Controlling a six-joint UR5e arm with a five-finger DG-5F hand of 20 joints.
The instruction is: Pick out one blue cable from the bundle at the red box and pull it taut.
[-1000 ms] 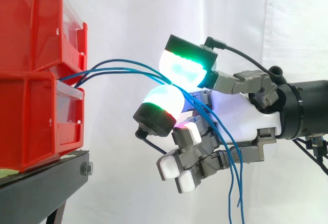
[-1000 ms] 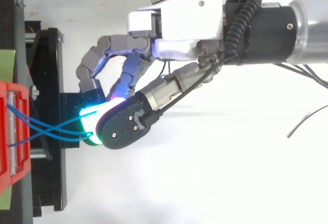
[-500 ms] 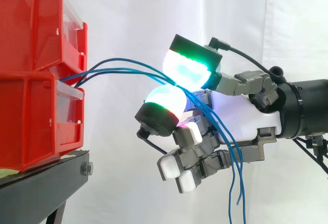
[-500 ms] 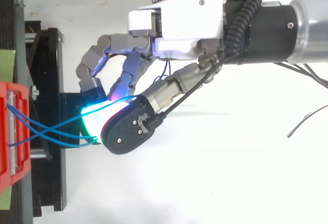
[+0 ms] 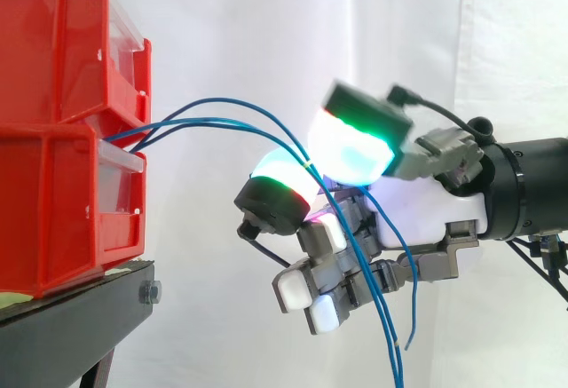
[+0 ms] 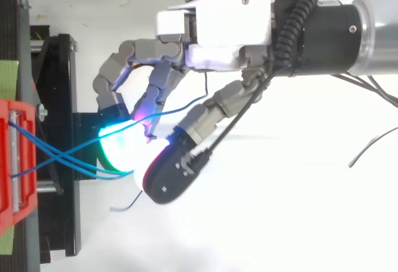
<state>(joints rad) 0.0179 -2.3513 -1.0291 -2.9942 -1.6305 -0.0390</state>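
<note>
Hand (image 5: 426, 200) comes in level from the right, palm toward the stacked red bins (image 5: 53, 139). I can't tell if it's clamped on anything. Blue cables (image 5: 222, 120) bow out of the bins, run across the hand, and their ends hang below it. From the top view I see them cross just off the bin. Black stand (image 5: 80, 304) sits underneath.

Open air lies between the stacked red bins (image 5: 53, 139) at the left and the hand (image 5: 417, 210), crossed high up by the blue cables (image 5: 222, 104) arching out of the bins. Under those strands it is free above the black stand (image 5: 71, 317)
</note>
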